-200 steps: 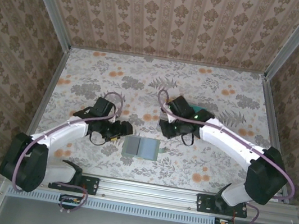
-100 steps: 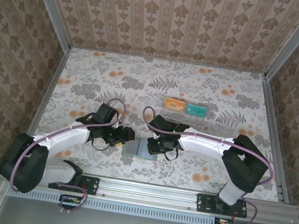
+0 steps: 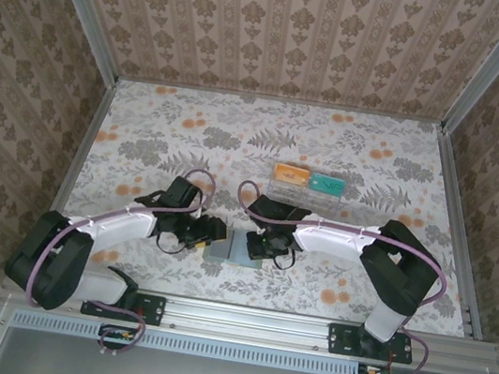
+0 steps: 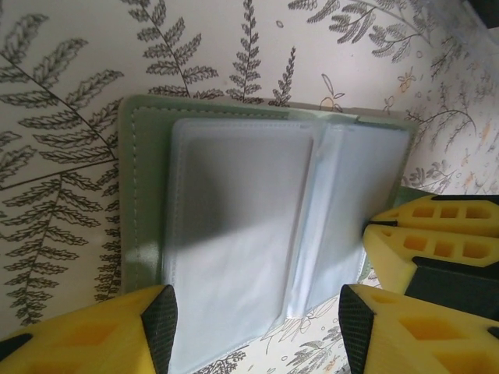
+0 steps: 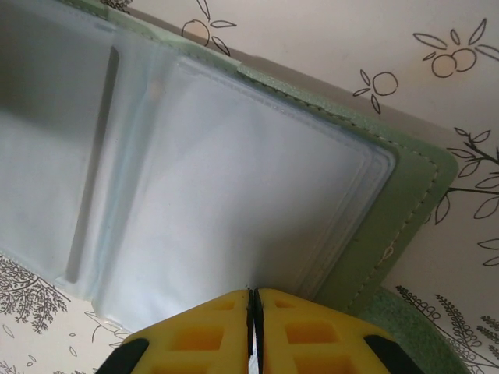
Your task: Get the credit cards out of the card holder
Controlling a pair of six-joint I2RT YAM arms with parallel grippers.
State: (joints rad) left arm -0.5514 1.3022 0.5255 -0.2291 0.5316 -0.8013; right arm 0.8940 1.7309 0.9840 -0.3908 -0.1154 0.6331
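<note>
Card holder (image 4: 234,218) open flat, green stitched cover, cloudy sleeves

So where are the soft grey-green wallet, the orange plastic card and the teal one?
Soft grey-green wallet (image 4: 234,226): left wrist view, on its pale inner sleeve.
Orange plastic card (image 3: 287,172): top view, on its middle.
Teal plastic card (image 3: 328,184): top view, on its middle.

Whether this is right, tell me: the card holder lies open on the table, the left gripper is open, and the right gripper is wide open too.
One thing is wrong: the right gripper is shut, as the right wrist view shows. The card holder does lie open, and the left gripper is open.
</note>
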